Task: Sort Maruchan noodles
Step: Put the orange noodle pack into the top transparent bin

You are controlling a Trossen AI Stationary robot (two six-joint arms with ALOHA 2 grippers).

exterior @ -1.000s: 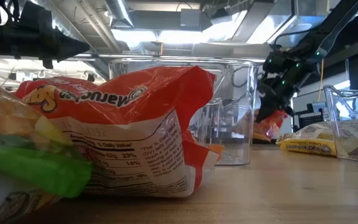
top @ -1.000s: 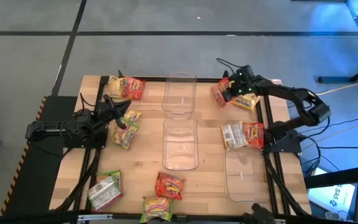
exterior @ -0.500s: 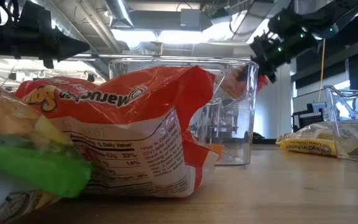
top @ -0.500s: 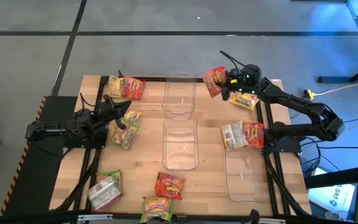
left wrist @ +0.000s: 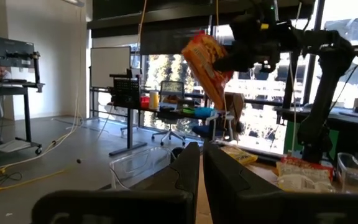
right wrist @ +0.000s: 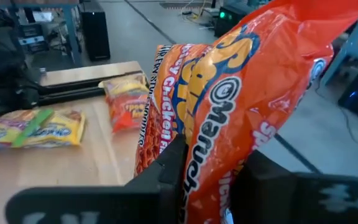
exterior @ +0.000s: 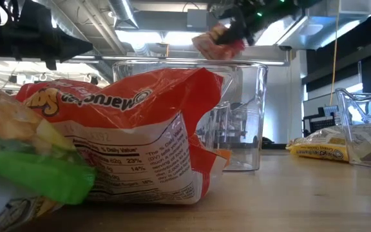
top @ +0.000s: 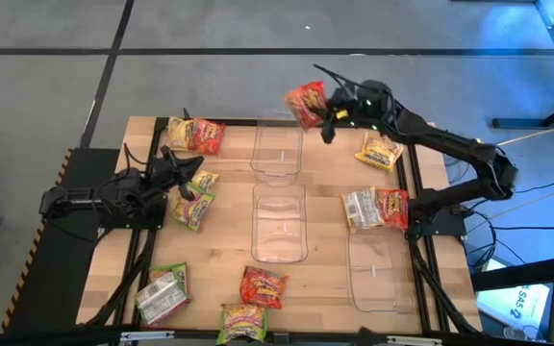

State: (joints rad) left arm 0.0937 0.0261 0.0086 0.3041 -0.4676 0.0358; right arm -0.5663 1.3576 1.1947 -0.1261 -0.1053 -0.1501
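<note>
- above the far edge of the worktop (top: 229,245), a red maruchan packet (top: 306,104) hangs in the air, pinched between the jaws of the right gripper (top: 329,112); it sits over the far rim of the far clear bin (top: 277,146). the right wrist view shows this packet (right wrist: 241,106) filling the frame, squeezed between the two dark fingers (right wrist: 160,180).
- just beside the right arm, a yellow packet (top: 380,151) lies flat near the right edge of the worktop.
- nearer on the right side, a white packet (top: 363,208) and a red-and-yellow packet (top: 392,207) lie touching, just beyond the right clear bin (top: 377,271).
- at centre, the middle clear bin (top: 279,222) stands in line with the far one.
- at the far left corner, a yellow and a red packet (top: 196,135) lie side by side.
- on the left, the left gripper (top: 188,182) hangs in the air beside two yellow-and-green packets (top: 194,204); its jaws are narrow, nearly touching in the left wrist view (left wrist: 201,163), with nothing between them.
- along the near edge lie a green-and-white packet (top: 163,292), a red packet (top: 263,285) and a green-and-yellow packet (top: 243,321); the low view shows these last packets close up (exterior: 134,142).
</note>
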